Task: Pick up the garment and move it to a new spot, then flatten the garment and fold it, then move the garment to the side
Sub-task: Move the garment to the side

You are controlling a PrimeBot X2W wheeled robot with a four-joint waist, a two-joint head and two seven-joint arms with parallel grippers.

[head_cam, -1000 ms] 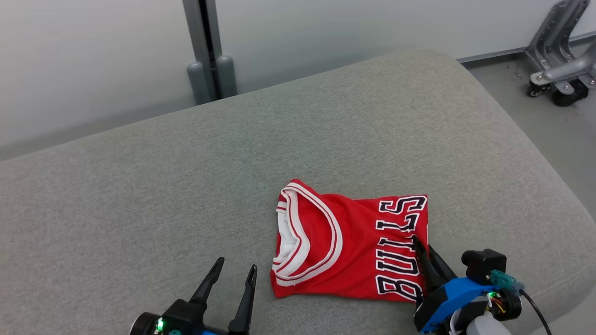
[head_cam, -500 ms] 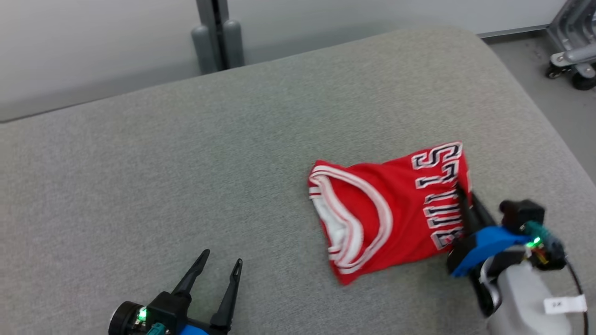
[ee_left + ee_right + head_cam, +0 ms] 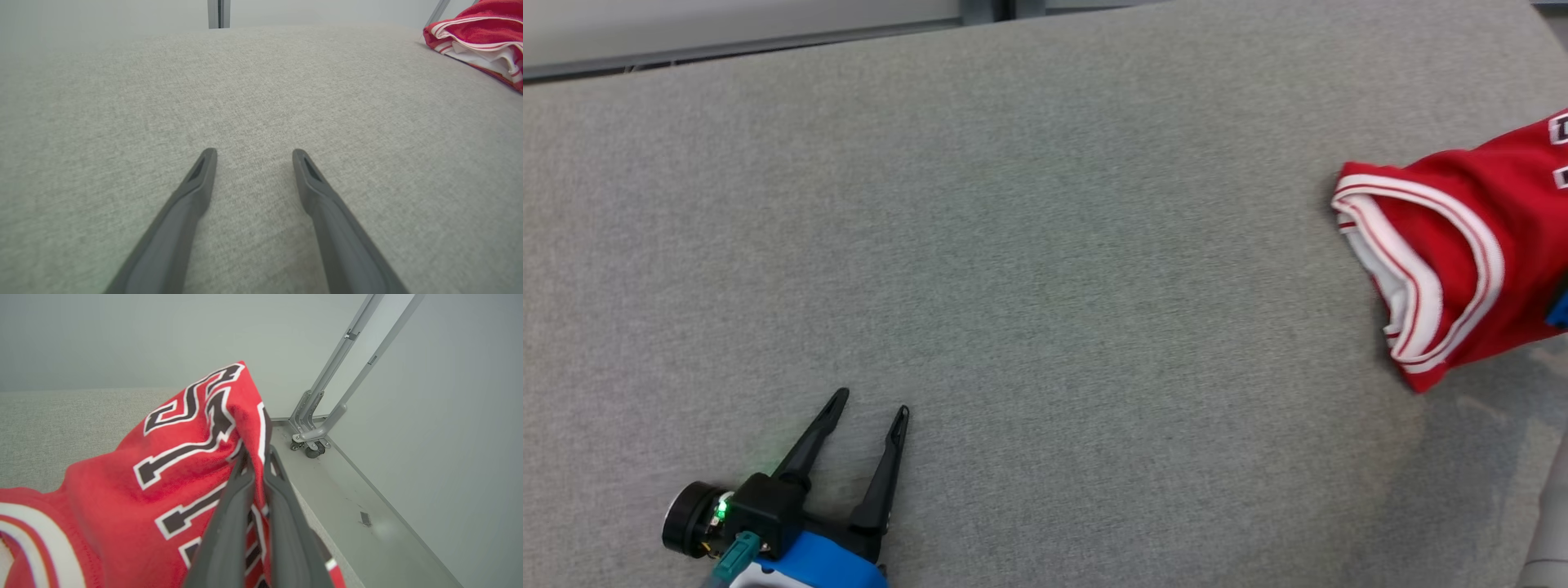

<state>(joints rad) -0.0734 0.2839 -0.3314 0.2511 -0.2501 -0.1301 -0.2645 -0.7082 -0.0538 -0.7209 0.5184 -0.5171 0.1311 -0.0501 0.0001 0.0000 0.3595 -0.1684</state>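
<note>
The red jersey with white-and-red trim sits at the far right side of the grey padded surface, partly cut off by the edge of the head view. Its collar opening points towards the left pincer. The right pincer is clamped on the jersey's lettered edge, its two dark fingers pressed together with the cloth pinched between them and bunched upward. Beyond the jersey on that side stand a pale wall and a wheeled metal frame on the floor. The left pincer is well apart from the jersey, low over the bare padded surface, its fingers spread wide and holding nothing. From there the jersey shows at the upper right.
</note>
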